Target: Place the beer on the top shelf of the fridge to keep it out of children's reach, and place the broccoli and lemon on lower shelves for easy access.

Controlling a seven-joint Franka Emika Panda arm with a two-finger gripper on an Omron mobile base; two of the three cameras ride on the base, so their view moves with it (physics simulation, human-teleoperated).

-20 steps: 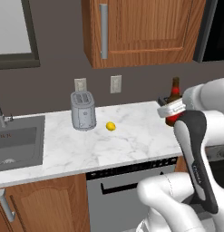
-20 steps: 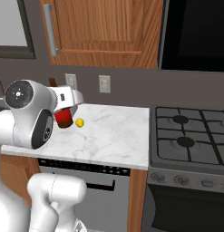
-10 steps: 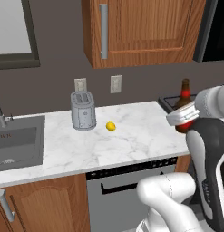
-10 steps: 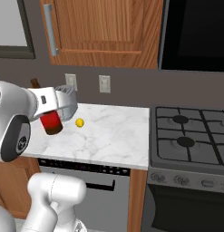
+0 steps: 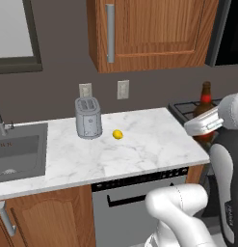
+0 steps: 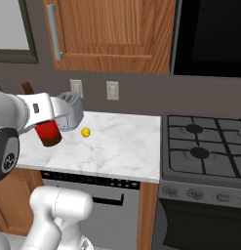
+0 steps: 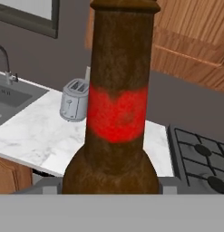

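The gripper (image 6: 44,117) is clamped on the beer (image 6: 48,133), which is carried in the air off the counter (image 5: 139,144), at the right edge of the left base view and mid-left of the right base view. In the hand view the bottle's long axis runs up the frame's centre. The lemon (image 5: 118,134) lies on the counter just right of the toaster (image 5: 88,118), left of the bottle in the left base view.

Soft, even light is falling across the rendered kitchen, with no glare showing. Faint shadows are sitting under the toaster (image 5: 88,118). The close bottle (image 7: 117,104) is looking coarse and blurry.
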